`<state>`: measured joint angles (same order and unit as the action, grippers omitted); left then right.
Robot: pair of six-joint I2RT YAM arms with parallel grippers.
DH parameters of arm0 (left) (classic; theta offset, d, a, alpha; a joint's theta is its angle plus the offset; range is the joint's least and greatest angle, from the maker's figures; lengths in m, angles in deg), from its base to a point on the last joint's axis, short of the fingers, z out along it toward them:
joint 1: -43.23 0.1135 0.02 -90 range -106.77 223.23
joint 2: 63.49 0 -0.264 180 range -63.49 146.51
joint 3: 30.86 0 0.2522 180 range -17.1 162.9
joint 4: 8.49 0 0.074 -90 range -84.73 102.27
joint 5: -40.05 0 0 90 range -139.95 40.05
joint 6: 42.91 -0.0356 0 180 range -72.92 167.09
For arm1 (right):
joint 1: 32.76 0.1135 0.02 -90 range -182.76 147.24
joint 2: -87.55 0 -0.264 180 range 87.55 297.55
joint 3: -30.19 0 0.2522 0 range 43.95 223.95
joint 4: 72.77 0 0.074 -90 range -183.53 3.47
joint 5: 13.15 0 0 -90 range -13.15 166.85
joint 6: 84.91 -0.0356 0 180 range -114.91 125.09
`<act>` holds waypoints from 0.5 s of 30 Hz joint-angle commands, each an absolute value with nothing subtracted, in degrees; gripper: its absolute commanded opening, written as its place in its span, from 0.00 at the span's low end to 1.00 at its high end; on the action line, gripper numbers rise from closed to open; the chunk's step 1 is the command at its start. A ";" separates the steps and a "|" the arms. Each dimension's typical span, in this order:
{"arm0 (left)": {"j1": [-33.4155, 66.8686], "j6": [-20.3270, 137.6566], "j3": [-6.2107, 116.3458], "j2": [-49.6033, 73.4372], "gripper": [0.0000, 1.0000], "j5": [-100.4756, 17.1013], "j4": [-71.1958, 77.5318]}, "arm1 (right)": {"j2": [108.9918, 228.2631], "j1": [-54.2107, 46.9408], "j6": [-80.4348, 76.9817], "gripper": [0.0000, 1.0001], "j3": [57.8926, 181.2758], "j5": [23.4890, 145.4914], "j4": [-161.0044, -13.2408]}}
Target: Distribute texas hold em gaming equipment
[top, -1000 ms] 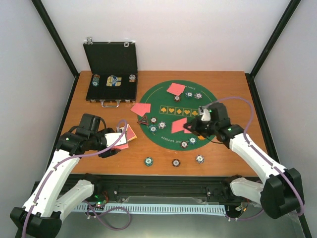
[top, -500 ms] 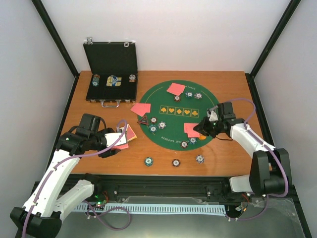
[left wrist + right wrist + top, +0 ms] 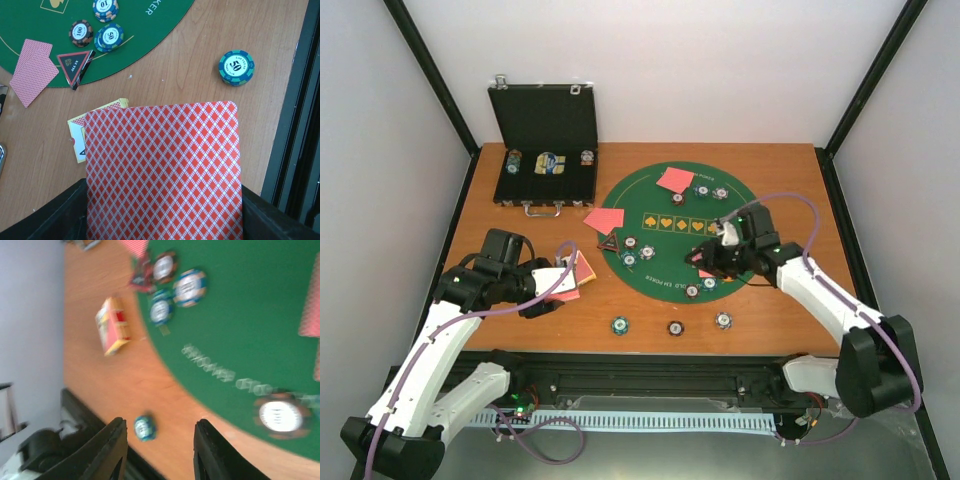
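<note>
Wooden table (image 3: 790, 170), green felt mat (image 3: 660, 215) centre. Right gripper (image 3: 718, 252): fingers just parted, empty; dealt card (image 3: 311, 310) released on mat's near-right edge. Left gripper (image 3: 558, 282): clamped on red-backed deck of cards, left of mat. Judgement: another hand position served, dealing unfinished.

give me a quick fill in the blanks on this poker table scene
1. The left pincer is shut on a red-backed ____.
2. The right pincer, over the green mat, holds ____.
3. On the bare table between the mat and the arms lie ____ chips.
4. The black case has its lid ____.
Missing words: deck; nothing; three; open.
</note>
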<state>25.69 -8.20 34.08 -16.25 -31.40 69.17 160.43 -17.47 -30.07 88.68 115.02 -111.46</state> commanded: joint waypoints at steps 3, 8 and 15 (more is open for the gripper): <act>25.30 -8.74 36.40 -16.56 0.38 -29.90 68.03 | 156.22 -1.20 -39.66 0.61 92.10 112.83 -102.47; 25.30 -8.64 36.87 -16.64 0.38 -29.65 68.07 | 157.95 9.79 -45.15 0.83 93.78 109.92 -94.98; 25.30 -8.73 37.03 -16.56 0.39 -29.30 68.46 | 166.34 19.09 -48.50 0.89 96.19 110.61 -85.55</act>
